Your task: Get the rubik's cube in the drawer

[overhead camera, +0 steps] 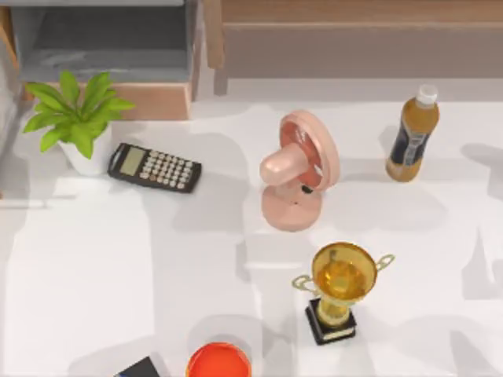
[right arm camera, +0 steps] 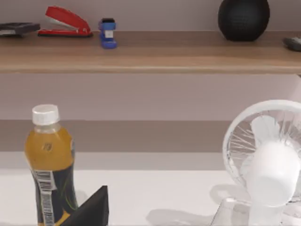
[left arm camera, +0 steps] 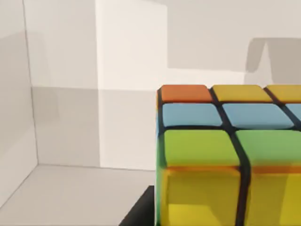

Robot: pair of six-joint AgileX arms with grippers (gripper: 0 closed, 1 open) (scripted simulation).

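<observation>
The rubik's cube (left arm camera: 225, 155) looms very close in the left wrist view, showing orange, yellow, blue and green squares with dark grid lines. My left gripper (left arm camera: 188, 221) is shut on it, and one dark finger (left arm camera: 138, 212) lies against the cube's side. Pale grey walls and a floor stand behind the cube. The drawer (overhead camera: 149, 100) stands pulled out at the table's back left, grey inside with a light tan front panel. In the right wrist view my right gripper (right arm camera: 150, 221) is open, facing the bottle and fan with one dark finger (right arm camera: 91, 209) showing.
A potted plant (overhead camera: 75, 118) and a calculator (overhead camera: 154, 167) lie in front of the drawer. A pink fan (overhead camera: 299, 169) stands mid-table, a bottle (overhead camera: 413, 133) back right, a gold trophy (overhead camera: 339, 287) front centre, a red bowl (overhead camera: 218, 361) at the front edge. A brown shelf (overhead camera: 354, 39) runs along the back.
</observation>
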